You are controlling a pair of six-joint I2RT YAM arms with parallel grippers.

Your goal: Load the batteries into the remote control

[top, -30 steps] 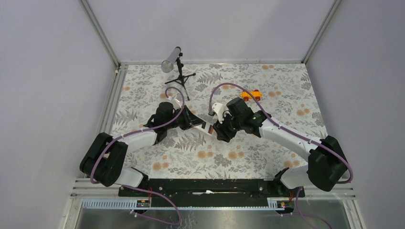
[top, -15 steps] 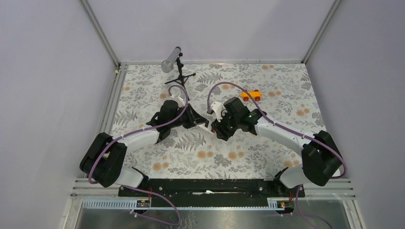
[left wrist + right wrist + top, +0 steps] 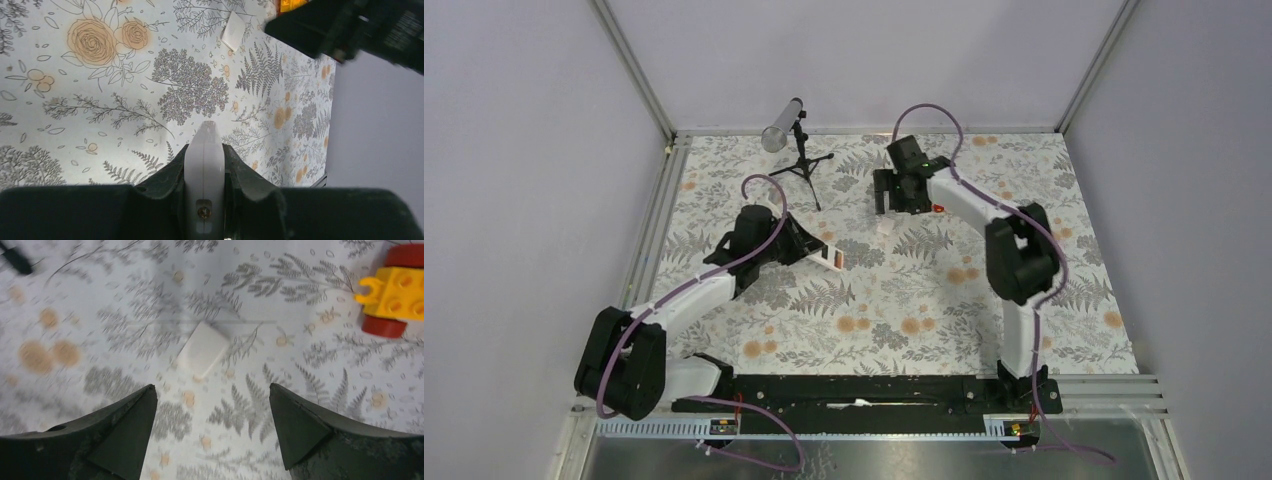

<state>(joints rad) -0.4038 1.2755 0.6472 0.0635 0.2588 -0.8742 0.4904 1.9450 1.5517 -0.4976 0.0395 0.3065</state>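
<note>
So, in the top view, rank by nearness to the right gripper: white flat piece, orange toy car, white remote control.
1. White flat piece, just off right gripper.
2. Orange toy car, beside its arm.
3. White remote control, in left gripper.

A robot lab cell: bare grey walls (image 3: 864,60), aluminium frame (image 3: 632,70), floral-clothed table (image 3: 894,300).

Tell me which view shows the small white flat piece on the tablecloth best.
Right wrist view: the white piece lies whole and close, just ahead of the open right gripper, slightly blurred. The left wrist view shows it small near the top edge; the top external view gives only a tiny pale speck.
</note>
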